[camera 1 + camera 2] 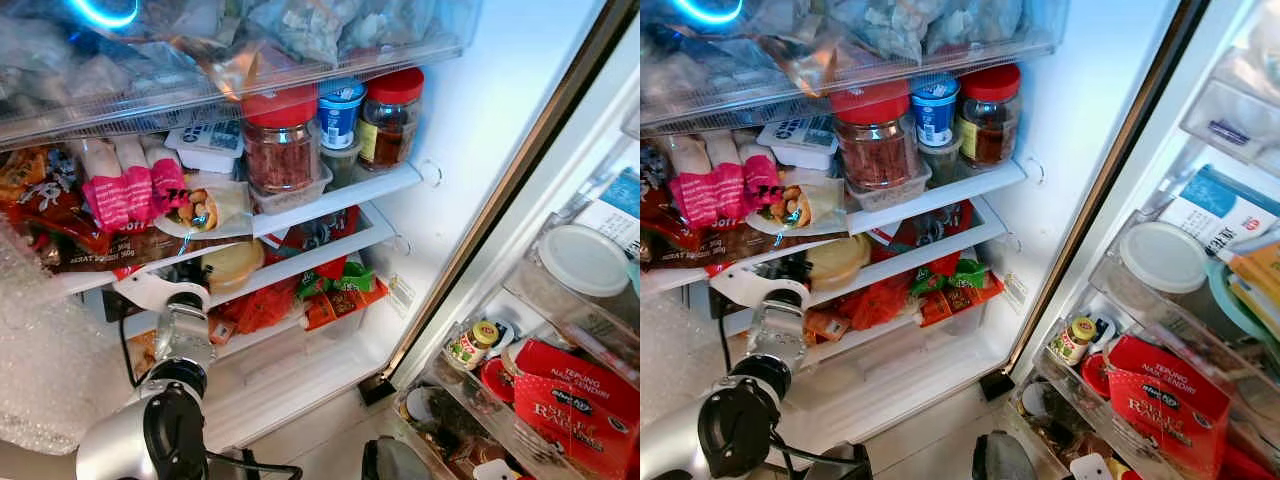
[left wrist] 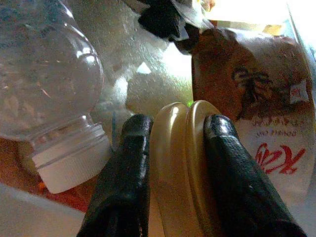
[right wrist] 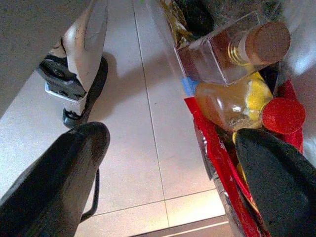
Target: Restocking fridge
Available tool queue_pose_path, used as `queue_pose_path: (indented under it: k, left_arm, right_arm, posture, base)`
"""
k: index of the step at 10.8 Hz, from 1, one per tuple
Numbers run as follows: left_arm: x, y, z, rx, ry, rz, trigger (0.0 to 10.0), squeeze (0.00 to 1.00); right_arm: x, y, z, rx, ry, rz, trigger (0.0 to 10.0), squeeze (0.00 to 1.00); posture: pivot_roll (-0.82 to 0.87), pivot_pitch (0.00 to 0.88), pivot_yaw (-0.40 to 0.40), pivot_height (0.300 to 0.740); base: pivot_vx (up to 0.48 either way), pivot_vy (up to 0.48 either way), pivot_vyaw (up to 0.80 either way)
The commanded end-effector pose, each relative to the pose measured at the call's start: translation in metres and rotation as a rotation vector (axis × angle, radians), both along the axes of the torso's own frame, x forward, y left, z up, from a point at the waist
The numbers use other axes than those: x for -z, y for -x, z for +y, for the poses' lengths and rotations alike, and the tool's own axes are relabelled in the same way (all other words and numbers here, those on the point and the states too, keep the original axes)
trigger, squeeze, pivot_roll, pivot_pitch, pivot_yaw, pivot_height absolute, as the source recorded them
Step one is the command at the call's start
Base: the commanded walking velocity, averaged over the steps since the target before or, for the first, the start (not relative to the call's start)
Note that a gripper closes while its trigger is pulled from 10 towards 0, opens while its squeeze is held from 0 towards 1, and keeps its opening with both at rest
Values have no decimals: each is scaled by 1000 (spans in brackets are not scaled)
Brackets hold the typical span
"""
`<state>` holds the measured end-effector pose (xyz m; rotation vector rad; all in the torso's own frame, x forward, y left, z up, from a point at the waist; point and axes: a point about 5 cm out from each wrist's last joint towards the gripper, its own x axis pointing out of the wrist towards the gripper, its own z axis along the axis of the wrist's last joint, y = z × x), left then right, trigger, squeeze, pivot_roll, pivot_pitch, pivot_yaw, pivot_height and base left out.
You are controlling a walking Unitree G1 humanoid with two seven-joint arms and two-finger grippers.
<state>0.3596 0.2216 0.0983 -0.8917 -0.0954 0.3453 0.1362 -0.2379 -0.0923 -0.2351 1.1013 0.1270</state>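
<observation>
The left gripper [image 2: 173, 173], clamped on a round yellowish lidded container [image 2: 180, 163], should push it level onto the middle fridge shelf [image 1: 330, 245]; the right gripper [image 3: 173, 168] hangs apart.

the two eye views look from the head, forward and down, into the open fridge [image 1: 440, 120], and both share its shelves and the door rack [image 1: 1160, 330]. the left wrist view sits very close inside a shelf, looking along its black fingers [image 2: 123, 182]. the right wrist view looks down at the tiled floor [image 3: 143, 123] beside the door rack.
</observation>
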Motion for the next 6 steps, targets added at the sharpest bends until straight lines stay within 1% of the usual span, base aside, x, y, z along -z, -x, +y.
queue_pose_path:
  k: [1,3,6]
  left_arm:
    - [10,5,1,-30,23,55,10000,0]
    - [11,6,3,-62,52,47,10000,0]
    - [11,4,0,-57,121,41,10000,8]
  right_arm:
    - [1,5,-4,-5,6,9,10000,0]
    - [0,5,-3,-9,-2,1,10000,0]
    - [1,2,2,4,-21,-12,10000,0]
  posture:
    - [-163,142,-80,646]
    - [-163,138,-78,646]
    - [-150,104,-51,646]
  base:
    - [0,0,0]
    - [0,0,0]
    - [0,0,0]
